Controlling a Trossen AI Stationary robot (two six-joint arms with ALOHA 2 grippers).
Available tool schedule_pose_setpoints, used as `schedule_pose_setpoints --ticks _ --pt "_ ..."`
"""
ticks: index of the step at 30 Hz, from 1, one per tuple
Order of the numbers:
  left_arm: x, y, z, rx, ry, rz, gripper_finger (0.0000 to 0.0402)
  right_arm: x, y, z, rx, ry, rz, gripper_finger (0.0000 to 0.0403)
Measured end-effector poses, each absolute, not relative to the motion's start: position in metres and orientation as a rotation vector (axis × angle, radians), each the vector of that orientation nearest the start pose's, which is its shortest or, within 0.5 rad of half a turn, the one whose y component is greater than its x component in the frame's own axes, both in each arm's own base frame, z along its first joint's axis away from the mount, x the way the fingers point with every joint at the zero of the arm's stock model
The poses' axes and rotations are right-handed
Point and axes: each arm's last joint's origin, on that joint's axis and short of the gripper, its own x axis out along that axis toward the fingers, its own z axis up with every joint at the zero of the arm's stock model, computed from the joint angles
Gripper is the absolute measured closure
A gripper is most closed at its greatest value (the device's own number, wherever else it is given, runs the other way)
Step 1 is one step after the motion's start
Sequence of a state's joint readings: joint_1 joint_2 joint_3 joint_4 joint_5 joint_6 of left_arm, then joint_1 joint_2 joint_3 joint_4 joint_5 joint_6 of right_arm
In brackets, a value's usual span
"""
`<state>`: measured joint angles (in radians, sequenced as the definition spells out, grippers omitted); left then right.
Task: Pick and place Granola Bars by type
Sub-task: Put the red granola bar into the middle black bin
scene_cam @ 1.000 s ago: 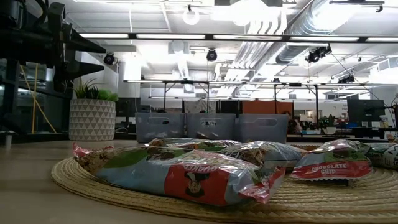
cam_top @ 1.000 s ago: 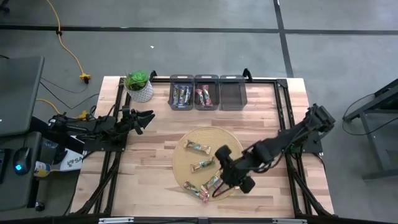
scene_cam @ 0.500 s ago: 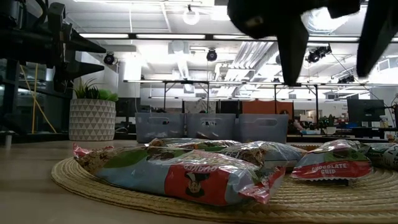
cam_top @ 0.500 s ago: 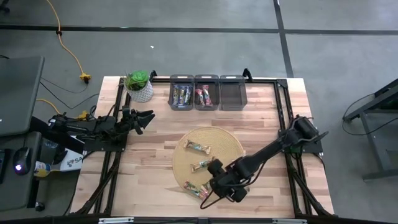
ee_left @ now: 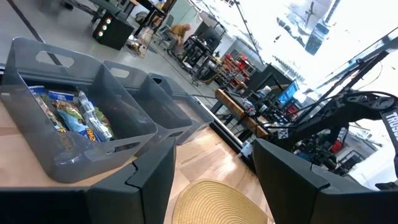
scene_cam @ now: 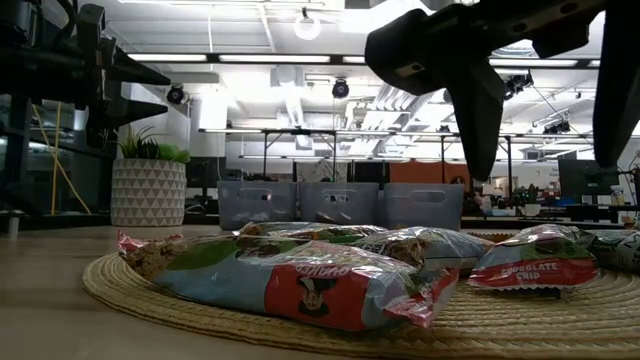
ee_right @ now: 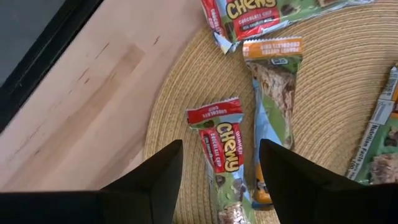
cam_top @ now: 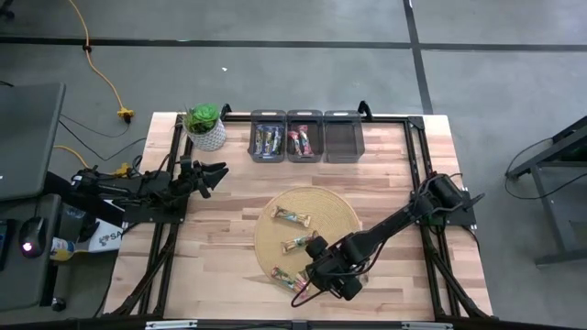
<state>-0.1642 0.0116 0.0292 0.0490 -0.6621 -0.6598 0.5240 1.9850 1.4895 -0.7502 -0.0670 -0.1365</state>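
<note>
The bars (cam_top: 292, 244) lie scattered on a round straw mat (cam_top: 341, 209) near the middle of the wooden surface (cam_top: 220, 247): one towards the mat's far side, one near its middle, and a few clustered at its near edge. In the right wrist view a red-wrapped bar (ee_right: 221, 158) lies flat on the mat directly between that arm's two fingers, with an orange-ended bar (ee_right: 268, 99) just beside it and another red one (ee_right: 249, 15) farther on. More bars already sit in two of the three grey bins (cam_top: 306, 136) lined up at the far edge: dark ones in the left bin (cam_top: 267, 137), red ones in the middle bin (cam_top: 301, 139). The right hand (cam_top: 310, 286) hovers over the mat's near edge, fingers spread apart and holding nothing; from table height its fingers (scene_cam: 478, 120) hang above the bars without touching them. The left hand (cam_top: 213, 174) waits well apart at the left side, fingers likewise parted and empty, near a potted plant (cam_top: 204, 126) at the far left corner.
</note>
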Motion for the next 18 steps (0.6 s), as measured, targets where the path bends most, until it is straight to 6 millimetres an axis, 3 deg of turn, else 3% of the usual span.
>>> schedule_pose_setpoints --ticks 18 --pt "0.092 0.003 0.177 -0.673 -0.223 0.46 0.019 0.351 0.201 0.177 -0.42 1.229 0.56 0.0205"
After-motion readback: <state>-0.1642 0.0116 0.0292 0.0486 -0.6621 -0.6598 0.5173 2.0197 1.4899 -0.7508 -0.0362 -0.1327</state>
